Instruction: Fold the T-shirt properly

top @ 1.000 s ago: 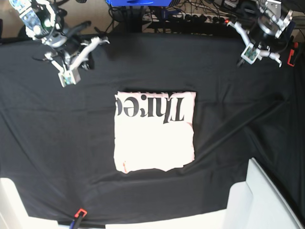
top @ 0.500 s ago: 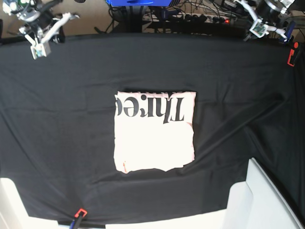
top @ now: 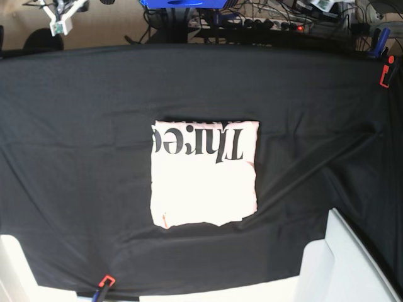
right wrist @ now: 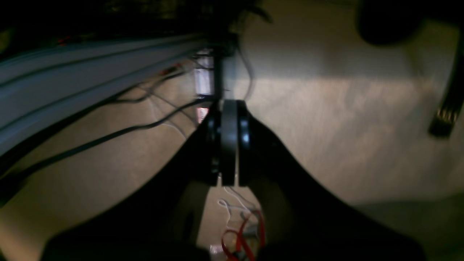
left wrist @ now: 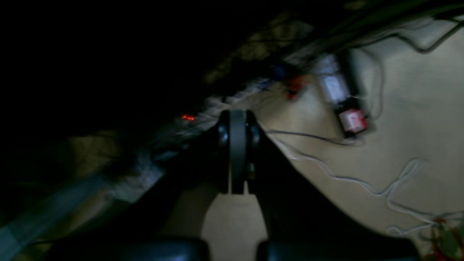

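The pale pink T-shirt [top: 204, 179] lies folded into a neat square in the middle of the black table cloth [top: 75, 157], with the black lettering along its far edge. My right gripper [top: 60, 24] is at the far left corner, beyond the table edge, well away from the shirt. In the right wrist view its fingers [right wrist: 229, 119] are pressed together, shut on nothing, over the floor. My left gripper [left wrist: 237, 119] is likewise shut and empty over floor and cables. In the base view only a bit of the left arm [top: 322, 5] shows at the top right.
Red clamps [top: 385, 72] [top: 106, 281] pin the cloth at the right edge and the front left. White panels [top: 352, 264] stand at the front corners. Cables and a power strip [top: 271, 25] lie behind the table, next to a blue object [top: 182, 3].
Both arms have drawn back from the cloth toward the far corners and are nearly out of the base view. The folded shirt has not moved.
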Tool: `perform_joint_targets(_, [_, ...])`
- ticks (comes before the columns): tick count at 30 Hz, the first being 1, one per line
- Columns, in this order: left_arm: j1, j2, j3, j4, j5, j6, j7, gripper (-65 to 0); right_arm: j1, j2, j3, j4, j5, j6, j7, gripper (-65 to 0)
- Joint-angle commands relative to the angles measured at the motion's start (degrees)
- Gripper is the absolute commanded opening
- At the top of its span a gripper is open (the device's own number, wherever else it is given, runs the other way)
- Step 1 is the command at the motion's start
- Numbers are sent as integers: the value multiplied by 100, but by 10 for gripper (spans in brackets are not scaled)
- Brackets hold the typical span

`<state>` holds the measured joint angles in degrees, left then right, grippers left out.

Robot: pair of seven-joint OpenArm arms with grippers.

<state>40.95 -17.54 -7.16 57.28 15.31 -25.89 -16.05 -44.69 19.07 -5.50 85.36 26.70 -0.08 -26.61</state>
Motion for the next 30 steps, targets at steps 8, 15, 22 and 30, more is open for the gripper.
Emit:
perform_joint_targets(8, [-2394, 290, 588, -4114, -59, 18, 1091, -650, 2328, -320, -246, -4840, -195, 30, 107, -650])
perform_joint_targets(15, [-3194, 642, 799, -5125, -41, 18, 1258, -650, 3444, -918, -2294, -8338, -1602, 30, 3676, -650])
perform_joint_targets(22, [-3396, 739, 843, -5020, -94, 18, 1241, -650, 3550, -1006, -2787, -8488, -1663, 12, 4037, -650])
perform_joint_targets(30, [-3334, 756, 791, -4686, -103, 18, 1249, -650, 3559, -988, -2804, -8532, -1663, 12, 4037, -650])
